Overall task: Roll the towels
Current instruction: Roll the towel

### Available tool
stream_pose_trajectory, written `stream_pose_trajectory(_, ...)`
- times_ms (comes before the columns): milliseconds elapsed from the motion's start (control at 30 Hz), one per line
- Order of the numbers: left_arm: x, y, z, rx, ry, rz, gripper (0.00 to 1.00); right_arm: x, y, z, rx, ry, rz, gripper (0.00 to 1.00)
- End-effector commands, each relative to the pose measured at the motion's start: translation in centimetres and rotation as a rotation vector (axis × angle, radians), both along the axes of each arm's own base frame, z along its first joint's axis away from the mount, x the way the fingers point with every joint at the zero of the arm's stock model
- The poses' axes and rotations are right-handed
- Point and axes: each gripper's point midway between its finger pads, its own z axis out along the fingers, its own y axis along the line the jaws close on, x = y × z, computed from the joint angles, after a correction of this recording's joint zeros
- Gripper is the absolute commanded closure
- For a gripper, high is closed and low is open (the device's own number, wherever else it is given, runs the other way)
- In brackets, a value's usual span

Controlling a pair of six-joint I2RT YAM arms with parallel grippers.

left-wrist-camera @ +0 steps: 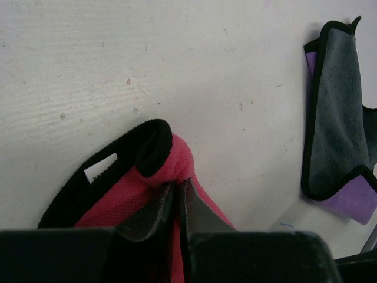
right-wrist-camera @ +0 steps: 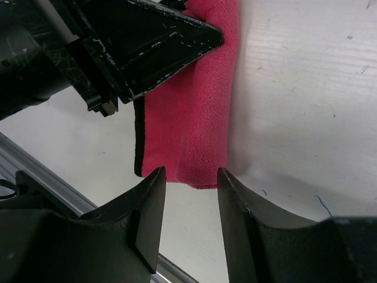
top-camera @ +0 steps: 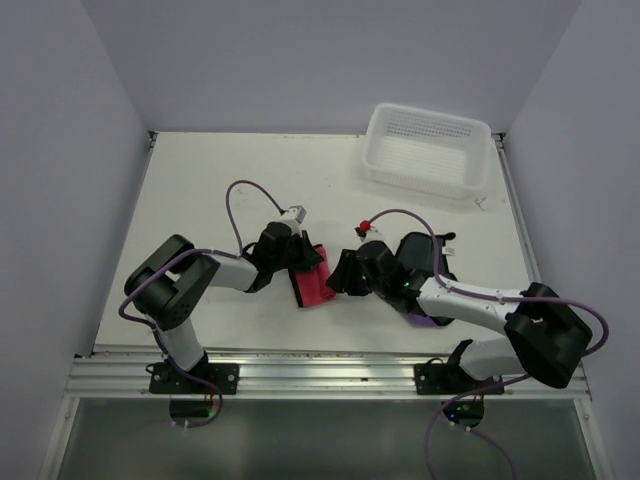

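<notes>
Between left fingers [left-wrist-camera: 154,215] pink towel [left-wrist-camera: 177,162] fold, right fingers [right-wrist-camera: 147,206] parted beside

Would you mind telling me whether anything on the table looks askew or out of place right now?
Nothing looks damaged or spilled. The pink towel is bunched and half rolled, pinched by the left tool. The purple towel lies loosely folded and crooked, one purple corner poking out. The white basket sits skewed at the far right.

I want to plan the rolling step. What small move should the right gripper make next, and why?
Probably ease forward and close on the pink towel's near edge: the right gripper is open just short of it, while the left gripper already pinches the other side.
</notes>
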Motion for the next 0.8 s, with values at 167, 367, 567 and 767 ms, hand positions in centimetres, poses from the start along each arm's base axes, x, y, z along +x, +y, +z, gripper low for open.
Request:
stream_pose_trajectory(167,-3.4,6.1,-7.7,0.291,0.166,0.067,1.00,0.0,1.8,-0.6,0.171,0.117,-0.054,0.56)
stream_pose_trajectory(367,-3.5,6.1,-7.8,0.284,0.169,0.064,1.00,-0.3,1.1,-2.6,0.140,0.154,-0.076,0.56)
stream_pose_trajectory(567,-3.6,5.9,-7.7,0.275,0.171,0.059,1.00,-0.2,0.6,-4.6,0.108,0.181,-0.103,0.55)
stream_pose_trajectory(767,-3.7,5.9,-7.5,0.271,0.165,0.057,1.00,0.1,0.6,-5.5,0.110,0.184,-0.103,0.54)
